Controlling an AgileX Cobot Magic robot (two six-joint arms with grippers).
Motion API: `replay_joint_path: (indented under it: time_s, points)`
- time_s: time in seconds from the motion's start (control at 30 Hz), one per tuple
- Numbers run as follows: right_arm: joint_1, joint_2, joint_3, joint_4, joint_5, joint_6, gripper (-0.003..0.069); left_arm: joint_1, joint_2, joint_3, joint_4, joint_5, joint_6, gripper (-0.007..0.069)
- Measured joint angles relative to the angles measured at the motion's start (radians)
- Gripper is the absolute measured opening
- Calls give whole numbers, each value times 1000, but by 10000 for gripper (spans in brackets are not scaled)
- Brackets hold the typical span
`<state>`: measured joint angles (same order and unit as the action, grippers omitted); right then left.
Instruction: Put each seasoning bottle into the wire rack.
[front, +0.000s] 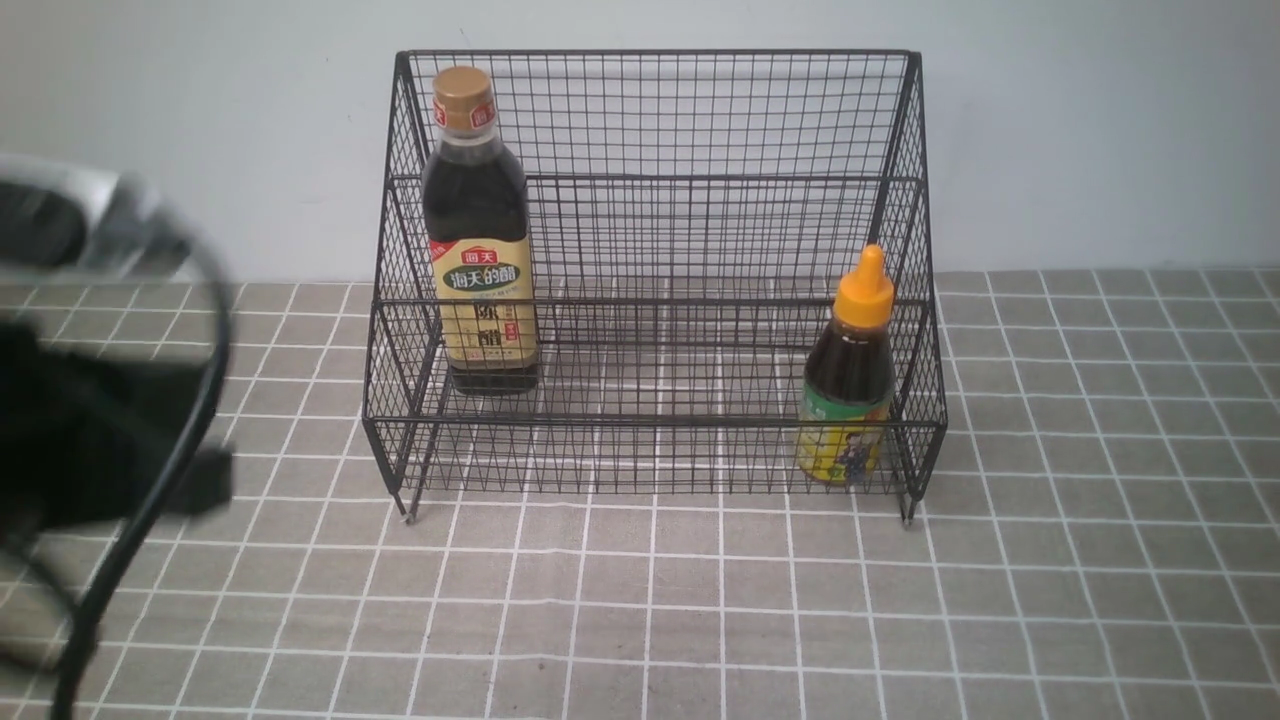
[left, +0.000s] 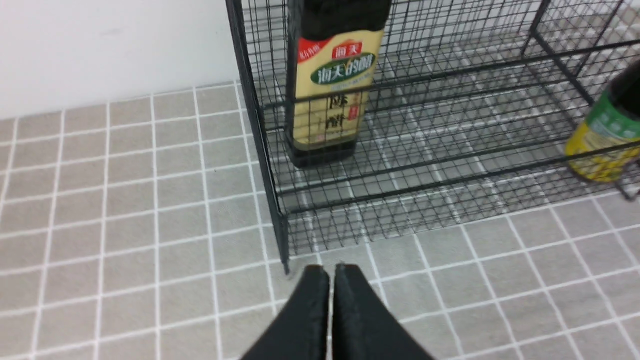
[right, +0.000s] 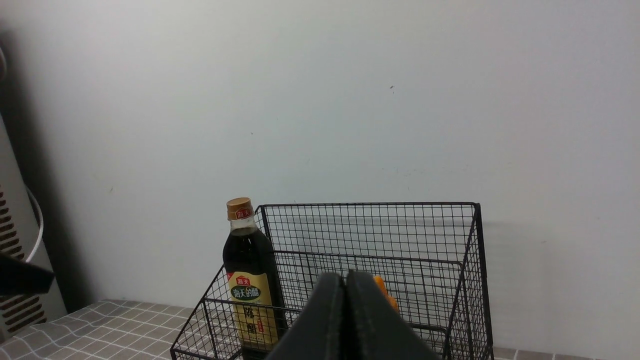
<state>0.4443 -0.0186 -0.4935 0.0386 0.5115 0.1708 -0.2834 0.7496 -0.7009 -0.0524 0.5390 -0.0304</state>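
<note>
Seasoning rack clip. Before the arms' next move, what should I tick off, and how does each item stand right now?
1. Tall bottle upright inside the wire rack, left side: ok.
2. Short bottle upright inside the rack, right side: ok.
3. Bottles apart, not touching: ok.
4. Left gripper shut, empty, outside the rack: ok.
5. Right gripper shut, empty: ok.

Tall gold-capped dark-liquid bottle (front: 478, 230), left end of black wire-mesh rack (front: 700, 120): tan label reads 海天 in red, 海天的醋 on green oval, 陈醋 below; yellow-green label on short orange-capped bottle (front: 846, 400) unreadable.
</note>
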Motion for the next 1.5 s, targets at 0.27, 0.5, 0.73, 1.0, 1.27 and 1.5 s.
replay_joint_path:
  time_s: [0.27, 0.5, 0.73, 1.0, 1.27, 1.5]
  points:
    - [0, 0, 0, 0, 3, 0, -12, 0, -222, 117, -39, -21, -29, -7]
    - [0, 0, 0, 1, 3, 0, -12, 0, -255, 127, -34, -18, -30, -7]
    - [0, 0, 0, 1, 3, 0, -12, 0, -258, 127, 20, -16, -30, -7]
    - [0, 0, 0, 1, 3, 0, -12, 52, -447, 243, 52, -17, -8, -7]
    - [0, 0, 0, 1, 3, 0, -12, 194, -719, 550, 21, -58, 84, -7]
    - [0, 0, 0, 1, 4, 0, -12, 197, -761, 712, 36, -106, 92, -7]
